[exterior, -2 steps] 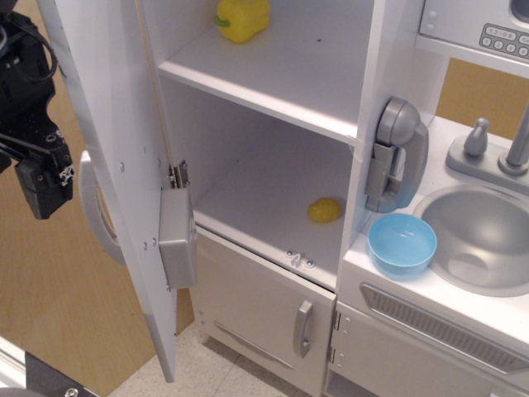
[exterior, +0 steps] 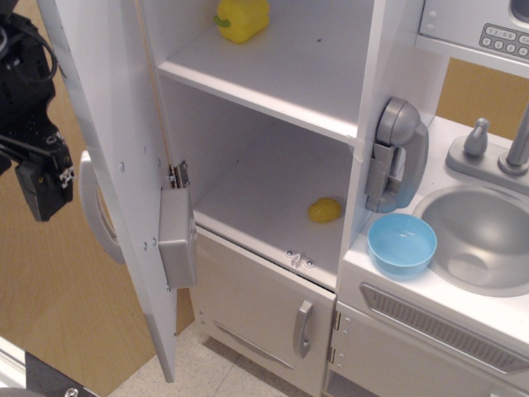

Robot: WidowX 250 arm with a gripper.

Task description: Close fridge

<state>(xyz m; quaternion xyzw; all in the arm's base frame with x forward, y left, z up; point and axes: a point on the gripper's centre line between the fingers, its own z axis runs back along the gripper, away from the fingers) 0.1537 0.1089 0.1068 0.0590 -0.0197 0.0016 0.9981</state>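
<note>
The fridge (exterior: 273, 91) is a tall white cabinet with white shelves, and it stands open. Its big door (exterior: 124, 165) is swung out towards the left, inner face towards the camera, with a grey box (exterior: 178, 240) on that face. Part of the curved handle (exterior: 92, 211) shows past the door's outer side. My black gripper (exterior: 40, 186) hangs at the far left, outside the door and close to the handle, apart from it. Its jaws are not clearly shown.
A yellow pepper (exterior: 242, 18) lies on the upper shelf and a small yellow item (exterior: 325, 210) on the lower shelf. Below is a smaller door with a short grey handle (exterior: 304, 328). To the right are a blue bowl (exterior: 402, 242), a grey sink (exterior: 488, 240) and a grey handset (exterior: 397, 155).
My gripper has shifted very slightly at the left. The fridge door has not moved.
</note>
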